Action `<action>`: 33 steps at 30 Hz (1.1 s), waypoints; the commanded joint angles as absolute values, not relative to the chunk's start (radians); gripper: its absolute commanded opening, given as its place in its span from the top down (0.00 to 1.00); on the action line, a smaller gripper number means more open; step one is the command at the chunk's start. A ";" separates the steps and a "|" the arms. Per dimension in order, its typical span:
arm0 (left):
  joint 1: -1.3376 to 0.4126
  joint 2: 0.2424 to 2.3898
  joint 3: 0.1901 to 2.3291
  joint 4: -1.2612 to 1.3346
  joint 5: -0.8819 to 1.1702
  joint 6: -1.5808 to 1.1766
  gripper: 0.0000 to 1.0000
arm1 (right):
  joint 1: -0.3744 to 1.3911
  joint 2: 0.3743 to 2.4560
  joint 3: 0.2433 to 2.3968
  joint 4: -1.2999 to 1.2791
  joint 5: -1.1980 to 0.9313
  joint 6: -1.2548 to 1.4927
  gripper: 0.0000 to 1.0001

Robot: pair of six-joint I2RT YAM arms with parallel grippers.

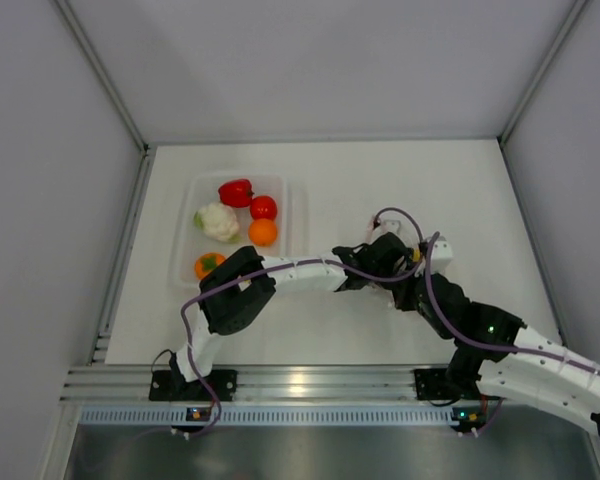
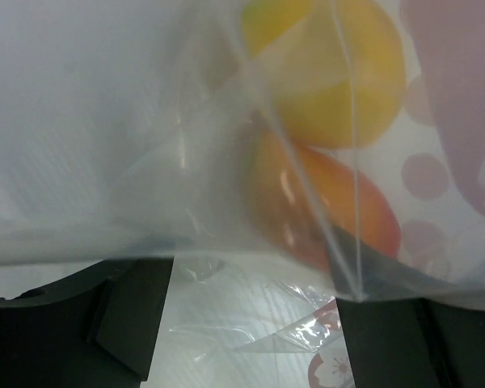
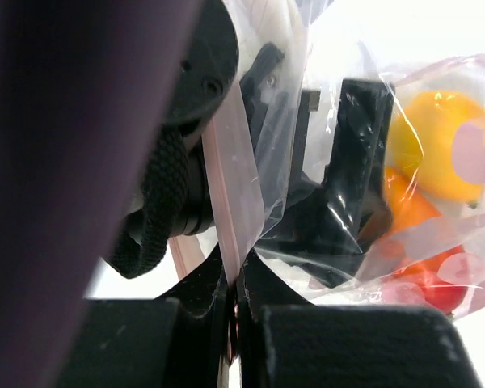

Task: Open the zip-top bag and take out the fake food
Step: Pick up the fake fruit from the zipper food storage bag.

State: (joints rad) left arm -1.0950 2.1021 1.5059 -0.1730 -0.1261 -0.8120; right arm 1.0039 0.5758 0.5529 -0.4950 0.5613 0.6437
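Observation:
My right gripper (image 3: 238,283) is shut on the pink zip strip (image 3: 234,186) of the clear zip-top bag (image 3: 347,242), right of the table's middle. Just behind it, my left gripper (image 2: 250,323) stands open, its black fingers (image 2: 129,315) wide apart with crinkled bag film (image 2: 145,162) lying over and between them. Inside the bag I see fake food: a yellow lemon (image 2: 347,73), an orange piece (image 2: 331,202) and something red (image 3: 436,293). From above, both grippers (image 1: 375,258) (image 1: 405,285) meet and hide most of the bag.
A rigid clear tray (image 1: 185,250) at the back left holds a red pepper (image 1: 236,191), a tomato (image 1: 264,207), a cauliflower (image 1: 218,221), an orange (image 1: 263,232) and a persimmon (image 1: 209,264). White walls close in the table; a metal rail (image 1: 300,382) runs along the near edge.

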 commanded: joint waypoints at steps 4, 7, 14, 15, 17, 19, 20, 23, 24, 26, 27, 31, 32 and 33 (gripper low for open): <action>-1.068 2.163 1.525 -0.147 -0.135 -0.989 0.18 | 1.011 0.568 0.525 -0.419 0.443 0.658 1.00; -1.069 2.134 1.468 -0.094 -0.127 -1.031 0.23 | 1.008 0.563 0.520 -0.417 0.452 0.660 1.00; -1.054 2.007 1.295 -0.094 -0.282 -1.066 0.25 | 1.011 0.574 0.569 -0.453 0.465 0.635 1.00; -1.051 1.978 1.286 -0.098 -0.294 -1.054 0.25 | 1.009 0.575 0.572 -0.439 0.444 0.629 1.00; -1.051 1.944 1.253 -0.115 -0.333 -1.020 0.25 | 1.009 0.563 0.568 -0.350 0.355 0.620 1.00; -1.051 1.890 1.240 -0.170 -0.366 -0.988 0.24 | 1.009 0.563 0.568 -0.301 0.309 0.627 1.00; -1.052 1.852 1.226 -0.188 -0.406 -0.976 0.24 | 1.009 0.571 0.574 -0.269 0.281 0.633 1.00; -1.054 1.796 1.198 -0.274 -0.448 -0.918 0.23 | 1.008 0.595 0.583 -0.233 0.255 0.650 1.00; -1.055 1.760 1.190 -0.305 -0.484 -0.907 0.23 | 1.009 0.601 0.581 -0.200 0.250 0.658 1.00; -1.061 1.695 1.166 -0.368 -0.506 -0.874 0.23 | 1.009 0.621 0.568 -0.154 0.218 0.683 1.00; -1.062 1.671 1.142 -0.391 -0.541 -0.870 0.23 | 1.008 0.630 0.563 -0.117 0.210 0.692 1.00; -1.066 1.569 1.109 -0.497 -0.567 -0.836 0.22 | 1.006 0.669 0.522 -0.010 0.170 0.762 1.00; -1.066 1.550 1.114 -0.543 -0.569 -0.824 0.22 | 1.006 0.678 0.512 0.036 0.158 0.776 1.00; -1.068 1.545 1.123 -0.573 -0.572 -0.807 0.22 | 1.002 0.687 0.505 0.064 0.146 0.785 1.00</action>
State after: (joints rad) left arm -1.0916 1.6096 1.1278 -0.4042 -0.4850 -0.8711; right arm 1.0012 0.6781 0.5209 -0.0742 0.1913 0.7353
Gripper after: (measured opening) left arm 0.776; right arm 0.005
